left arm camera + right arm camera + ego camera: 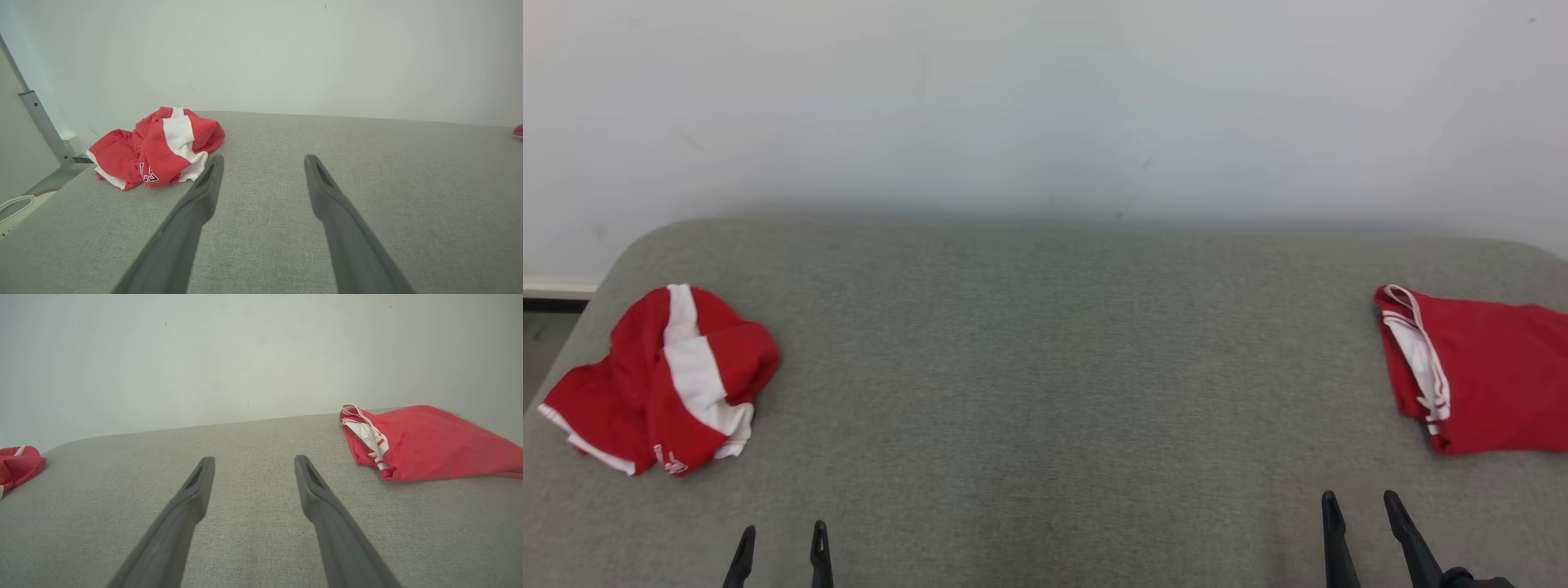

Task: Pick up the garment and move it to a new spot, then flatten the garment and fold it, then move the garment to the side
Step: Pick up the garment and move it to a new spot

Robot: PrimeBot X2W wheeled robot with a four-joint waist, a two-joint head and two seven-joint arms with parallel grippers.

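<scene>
We find left gripper [783, 532] and right gripper [1360, 500] spread, empty. One crumpled garment [662, 380] lies at the table's [1045, 367] left end, one folded garment [1490, 376] opposite.

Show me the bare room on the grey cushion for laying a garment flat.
The wide middle of the grey cushion is bare, bordered by the crumpled garment at its left edge, the folded garment at its right edge and the wall behind. Both side edges are taken.
</scene>
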